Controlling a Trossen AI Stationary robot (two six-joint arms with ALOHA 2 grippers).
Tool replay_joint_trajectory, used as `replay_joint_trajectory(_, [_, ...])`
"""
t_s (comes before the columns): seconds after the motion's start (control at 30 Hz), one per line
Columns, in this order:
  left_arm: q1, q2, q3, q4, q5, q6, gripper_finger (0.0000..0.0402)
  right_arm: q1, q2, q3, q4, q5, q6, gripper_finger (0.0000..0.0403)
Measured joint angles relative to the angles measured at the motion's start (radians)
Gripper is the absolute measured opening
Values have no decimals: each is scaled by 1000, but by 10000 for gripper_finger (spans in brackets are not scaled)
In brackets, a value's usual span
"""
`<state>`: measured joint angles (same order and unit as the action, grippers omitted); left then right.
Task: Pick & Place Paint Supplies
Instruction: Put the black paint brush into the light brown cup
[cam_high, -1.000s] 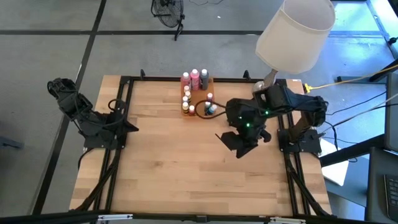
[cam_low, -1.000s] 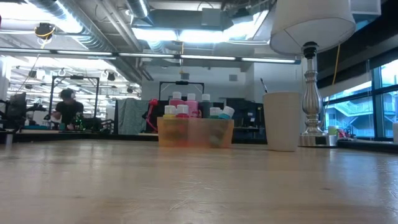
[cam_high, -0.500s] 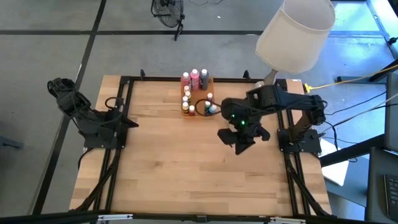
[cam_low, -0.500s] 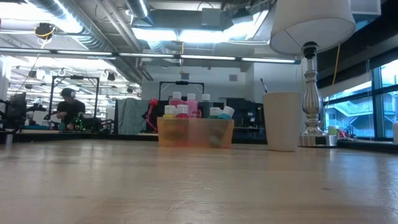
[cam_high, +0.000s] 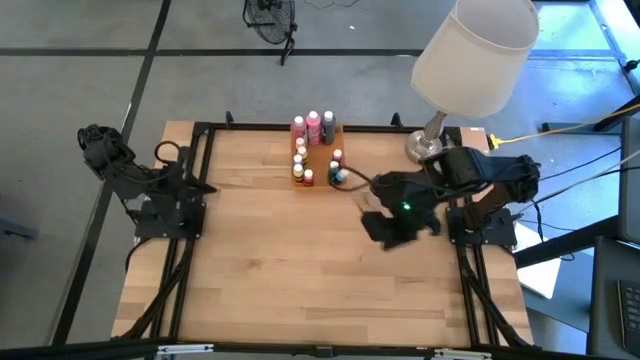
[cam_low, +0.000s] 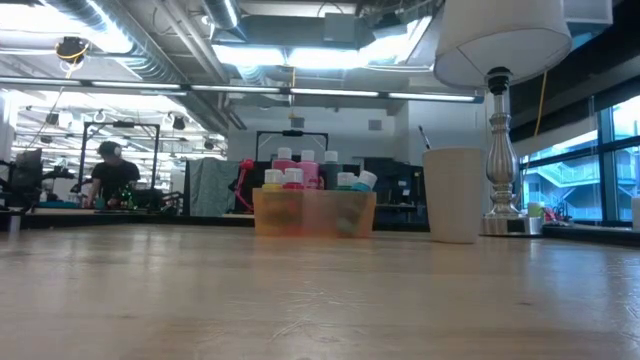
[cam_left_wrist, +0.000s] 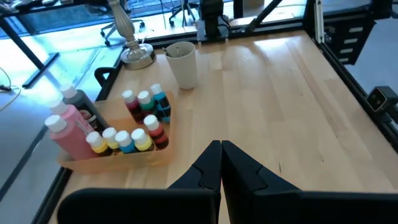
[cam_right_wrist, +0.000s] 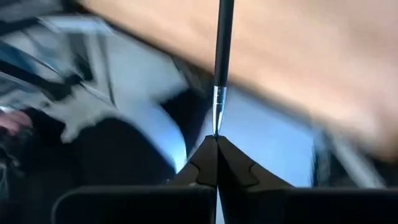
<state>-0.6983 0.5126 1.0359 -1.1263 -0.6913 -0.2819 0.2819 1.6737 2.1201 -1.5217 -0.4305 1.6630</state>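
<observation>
Pale plank table (cam_high: 300, 270) in a black metal frame, open workshop behind, a person far off at a bench. Tall lamp (cam_low: 500, 120) with a cream shade and turned silver stem at the far right corner, just beside a plain pale cup (cam_left_wrist: 181, 62).

Left gripper (cam_left_wrist: 221, 155) parked at the table's left edge, arm folded low, dark fingers pressed together on nothing.

Right gripper (cam_right_wrist: 216, 140) up over the right side of the table, arm bent back toward its base, fingers clamped on the pale end of a paintbrush (cam_right_wrist: 222, 43): thin dark handle, bright metal collar, pointing straight away from the wrist.

Paint bottles (cam_left_wrist: 140, 121) standing upright in the translucent orange tray (cam_left_wrist: 112, 160) at the far edge: small, white-capped, yellow, blue, red, with taller pink and dark ones behind.

Compared with a second ago: right arm drawn back from the table's middle toward the right rail, lamp foot now uncovered; left arm slightly shifted; tray and bottles unmoved.
</observation>
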Motion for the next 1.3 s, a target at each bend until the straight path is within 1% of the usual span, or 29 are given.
replay_joint_trajectory(0.07, [0, -11, 0, 0, -3, -7, 2, -1, 6, 0, 75, 143, -102, 0])
replay_joint_trajectory(0.17, [0, -20, 0, 0, -3, -21, 2, -25, 8, 0, 264, 354, -332, 0])
replay_joint_trajectory(0.2, [0, -20, 0, 0, -4, -29, 2, -38, 8, 0, 337, 411, -435, 0])
replay_joint_trajectory(0.27, [0, -20, 0, 1, -3, -48, 2, -70, 9, 0, 496, 480, -647, 0])
replay_joint_trajectory(0.33, [0, -20, 0, 1, -4, -71, 2, -111, 9, 0, 642, 487, -856, 0])
replay_joint_trajectory(0.37, [0, -20, 0, 1, -4, -85, 2, -132, 9, 0, 708, 473, -945, 0])
replay_joint_trajectory(0.47, [0, -20, 0, 1, -29, -147, 2, -199, 9, 6, 816, 374, -1197, 0])
replay_joint_trajectory(0.6, [0, -20, 0, 2, -94, -272, 2, -267, 9, 33, 811, 302, -1506, 0])
replay_joint_trajectory(0.67, [0, -16, 0, 1, -145, -354, 2, -290, 9, 33, 797, 299, -1664, 0])
replay_joint_trajectory(0.73, [0, -4, 0, 2, -219, -449, 2, -302, 11, 40, 771, 302, -1843, 0])
replay_joint_trajectory(0.77, [0, 4, 0, 2, -264, -502, 2, -304, 11, 53, 749, 325, -1930, 0])
replay_joint_trajectory(0.87, [0, 38, 0, 2, -411, -643, 2, -286, 8, 86, 690, 470, -2179, 0])
replay_joint_trajectory(0.97, [0, 93, 0, 3, -535, -729, 2, -238, 11, 106, 608, 665, -2387, 0])
replay_joint_trajectory(1.0, [0, 114, 0, 3, -569, -751, 2, -215, 11, 110, 577, 753, -2464, 0])
replay_joint_trajectory(1.07, [0, 161, 0, 3, -622, -794, 2, -164, 11, 113, 539, 966, -2636, 0])
replay_joint_trajectory(1.2, [0, 265, 0, 3, -668, -873, 2, -82, 50, 113, 527, 1416, -2976, 0])
replay_joint_trajectory(1.23, [0, 296, 0, 3, -669, -893, 2, -68, 54, 109, 522, 1455, -3013, 0])
replay_joint_trajectory(1.27, [0, 324, 0, 3, -669, -912, 2, -61, 49, 108, 514, 1422, -2984, 0])
replay_joint_trajectory(1.3, [0, 351, 0, 3, -669, -932, 2, -51, 42, 108, 493, 1417, -2948, 0])
